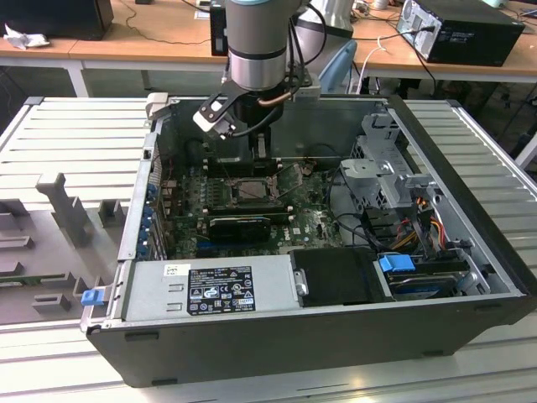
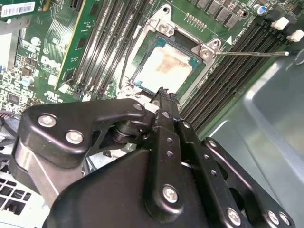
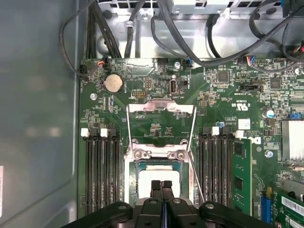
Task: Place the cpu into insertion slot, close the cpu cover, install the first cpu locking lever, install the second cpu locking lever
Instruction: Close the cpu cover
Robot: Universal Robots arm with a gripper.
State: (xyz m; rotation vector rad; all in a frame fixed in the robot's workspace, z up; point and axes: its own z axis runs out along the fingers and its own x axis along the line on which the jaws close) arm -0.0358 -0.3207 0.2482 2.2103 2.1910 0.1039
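cpu [image 3: 159, 173] seated in its socket, cover open

the cpu lies flat in the insertion slot [image 3: 156, 154], pale metal face up, near the middle of the green board [image 3: 223, 99] inside the computer case [image 1: 319, 336]. the cpu cover [image 3: 161, 108] stands swung open beyond the slot, and a thin locking lever [image 2: 251, 53] juts free at one side. the tool [image 3: 162, 185] hangs right at the chip's edge with its fingers pressed together and nothing between them; whether it touches, i cannot tell. the chip looks light, thin and stiff, with a smooth face that likely slips. i judge its underside fragile, so it is best held by two opposite edges.
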